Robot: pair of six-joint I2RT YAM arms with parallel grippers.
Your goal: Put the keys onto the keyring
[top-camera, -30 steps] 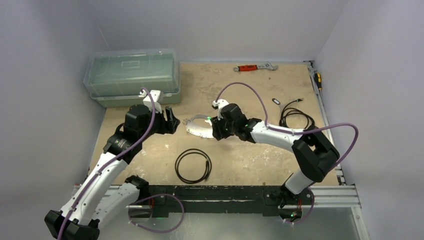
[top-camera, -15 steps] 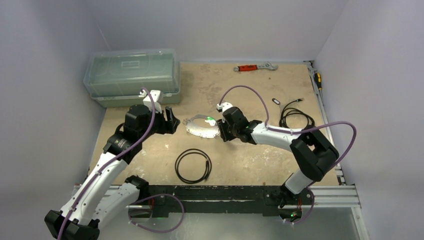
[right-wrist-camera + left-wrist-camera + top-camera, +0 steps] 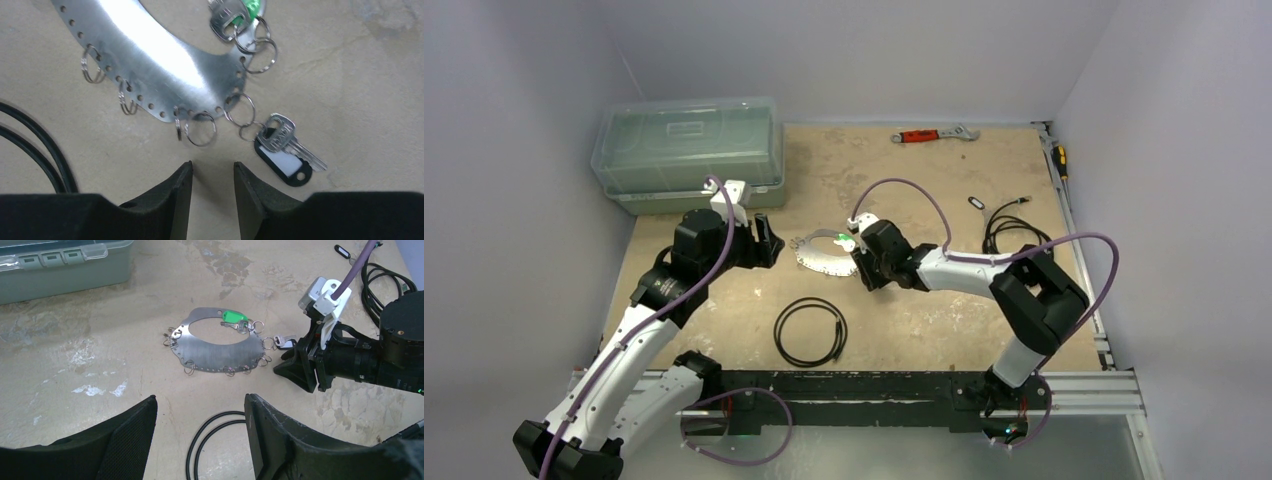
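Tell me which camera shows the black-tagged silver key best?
Right wrist view: the key sits close, its tag and ring sharp. Left wrist view shows it tiny beside the right gripper; the top view cannot resolve it.

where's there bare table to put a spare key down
Bare table lies between the plastic box and the wrench, and at the front between the black coil and the right arm. Crowded around the keyring, with the left gripper and right gripper flanking it.

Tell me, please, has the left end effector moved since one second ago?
No. The left end effector stays just below the near right corner of the clear box, with the same gap to the keyring as before.
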